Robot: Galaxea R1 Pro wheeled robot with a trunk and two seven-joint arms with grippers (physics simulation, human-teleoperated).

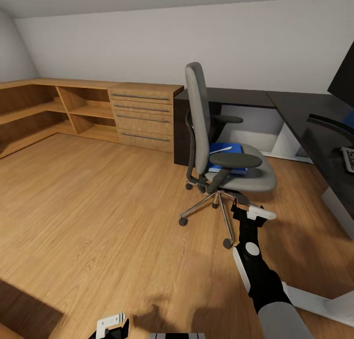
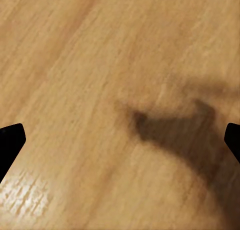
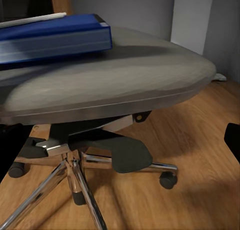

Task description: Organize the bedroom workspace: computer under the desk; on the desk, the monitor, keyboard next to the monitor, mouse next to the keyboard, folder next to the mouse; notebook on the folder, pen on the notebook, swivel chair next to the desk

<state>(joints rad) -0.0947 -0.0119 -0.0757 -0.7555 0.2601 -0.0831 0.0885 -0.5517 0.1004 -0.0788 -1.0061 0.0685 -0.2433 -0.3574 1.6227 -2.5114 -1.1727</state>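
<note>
Nearest, the left pincer (image 1: pixel 112 325) hangs low over the bare wooden floor (image 2: pixel 100 90), its tips spread wide and holding nothing. Further out, the right pincer (image 1: pixel 253 212) reaches toward the swivel chair (image 1: pixel 255 177), level with the underside of the seat's front edge; one dark tip shows at each side of the right wrist view, so it looks spread and empty.

The folder (image 3: pixel 55 37) lies on the rear half of the seat, toward the backrest, with what looks like the pen (image 3: pixel 32 20) resting on top.

Risks, as I judge them: the chair sits on casters, so any nudge could roll it away or spin it. Tilting the folder in the lift would let the pen slide off. The near armrest (image 1: pixel 235 160) crowds the approach. Beyond stands the surface (image 1: pixel 319 118), with the keyboard (image 1: pixel 348 158) at its near edge.
</note>
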